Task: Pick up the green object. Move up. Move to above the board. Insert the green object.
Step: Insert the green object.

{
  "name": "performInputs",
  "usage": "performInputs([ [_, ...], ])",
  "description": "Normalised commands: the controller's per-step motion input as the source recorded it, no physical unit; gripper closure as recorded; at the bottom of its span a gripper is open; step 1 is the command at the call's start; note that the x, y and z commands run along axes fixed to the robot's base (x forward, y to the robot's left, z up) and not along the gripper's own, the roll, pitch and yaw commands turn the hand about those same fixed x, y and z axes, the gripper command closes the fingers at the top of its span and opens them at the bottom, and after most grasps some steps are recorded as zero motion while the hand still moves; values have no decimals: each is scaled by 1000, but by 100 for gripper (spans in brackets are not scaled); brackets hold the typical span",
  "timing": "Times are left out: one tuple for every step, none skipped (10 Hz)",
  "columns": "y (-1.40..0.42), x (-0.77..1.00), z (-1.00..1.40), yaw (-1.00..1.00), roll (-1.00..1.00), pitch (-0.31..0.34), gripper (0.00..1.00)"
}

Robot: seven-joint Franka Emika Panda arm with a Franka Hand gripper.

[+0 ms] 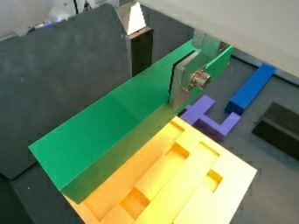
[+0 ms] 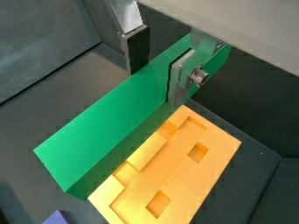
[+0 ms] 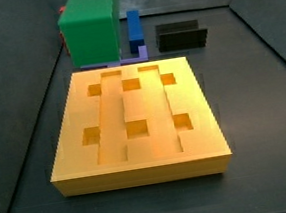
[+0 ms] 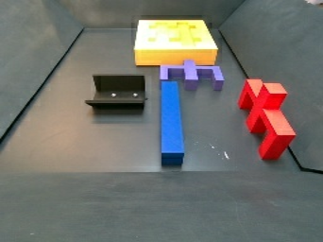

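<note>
Lighting: bright overhead, even; soft shadows. Glare washes the board (image 4: 176, 41) pale. Gripper (image 1: 163, 68) fingers slightly blurred, close.

Smooth matt plastic green object (image 1: 111, 127), smooth satin yellow-orange board (image 3: 143, 157), claw (image 2: 158, 54) over it with brushed silver metal fingers (image 2: 181, 77), dark matt floor (image 4: 89, 142)

1. The gripper (image 1: 163, 63) shows flat silver plate fingers (image 2: 187, 74) with squared edges in both wrist views.
2. A round metal screw (image 1: 200, 79) sits on one finger.
3. A dark pad (image 2: 136, 48) lines the opposite finger's inner face.
</note>
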Motion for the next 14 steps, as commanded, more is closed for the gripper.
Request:
performInputs([
  [0,0,-1000,0,0,-83,100],
  [0,0,-1000,0,0,-109,100],
  [0,-43,-957,6,67,-154,100],
  [0,0,-849,51,177,-129,100],
  [-40,0,-886,60,146,-133,100],
  [-123,0,-894,71,124,-144,100],
  [-106,0,-880,66,143,-136,100],
  [-117,0,-929,63,90,-151,100],
  [-63,-11,-917,51,59,-170,100],
  [-46,-49,-880,31,96,-180,100],
  [0,-31,-809,3,106,-131,100],
  [0,-54,-706,0,90,-73,100],
  [0,-74,-691,0,103,-80,100],
  [0,0,-660,0,116,-73,100],
])
